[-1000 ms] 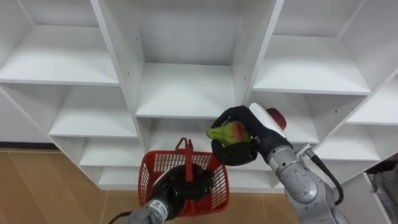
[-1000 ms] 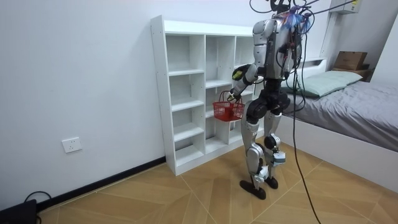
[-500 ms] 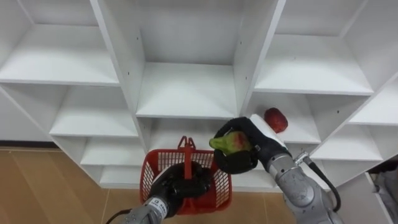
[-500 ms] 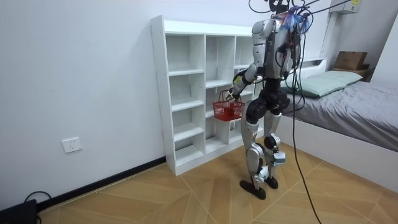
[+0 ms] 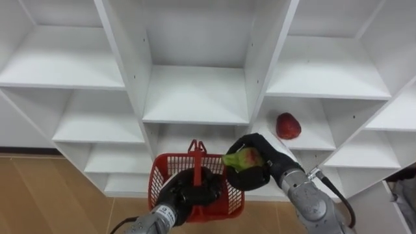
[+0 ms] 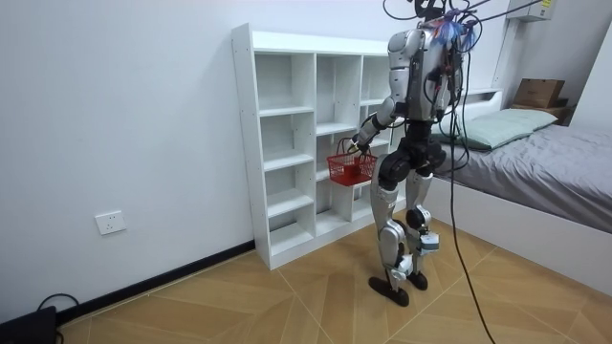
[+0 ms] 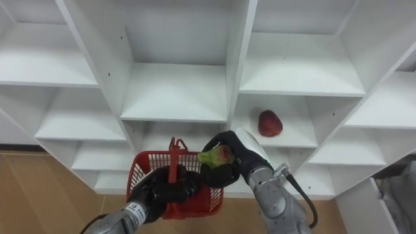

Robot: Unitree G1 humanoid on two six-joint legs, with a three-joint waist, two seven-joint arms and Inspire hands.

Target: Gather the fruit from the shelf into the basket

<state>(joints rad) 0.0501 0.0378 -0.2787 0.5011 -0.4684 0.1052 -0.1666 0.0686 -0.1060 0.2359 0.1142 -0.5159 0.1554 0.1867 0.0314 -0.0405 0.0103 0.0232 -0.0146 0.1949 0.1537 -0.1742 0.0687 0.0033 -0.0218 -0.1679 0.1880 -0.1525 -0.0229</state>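
My right hand (image 5: pixel 255 171) (image 7: pixel 229 164) is shut on a green fruit with a red blush (image 5: pixel 242 158) (image 7: pixel 214 156), held just above the right rim of a red wire basket (image 5: pixel 164 181) (image 7: pixel 143 175). The basket hangs in front of the white closet's lower shelves, and my left hand (image 5: pixel 188 195) (image 7: pixel 164 191) is curled round its red handle (image 5: pixel 195 157). A second, red fruit (image 5: pixel 287 125) (image 7: pixel 270 123) lies on a shelf in the right column. In the room view I stand facing the closet (image 6: pixel 296 143) with the basket (image 6: pixel 350 169) held out before me.
The closet's other white shelves (image 5: pixel 195 94) stand bare around the basket. Wooden floor (image 5: pixel 52 195) lies at the lower left. A bed (image 6: pixel 535 162) stands behind me at the room view's right.
My right hand has carried the green fruit down, from in front of the red fruit's shelf to the basket's rim. The red fruit now shows in full.
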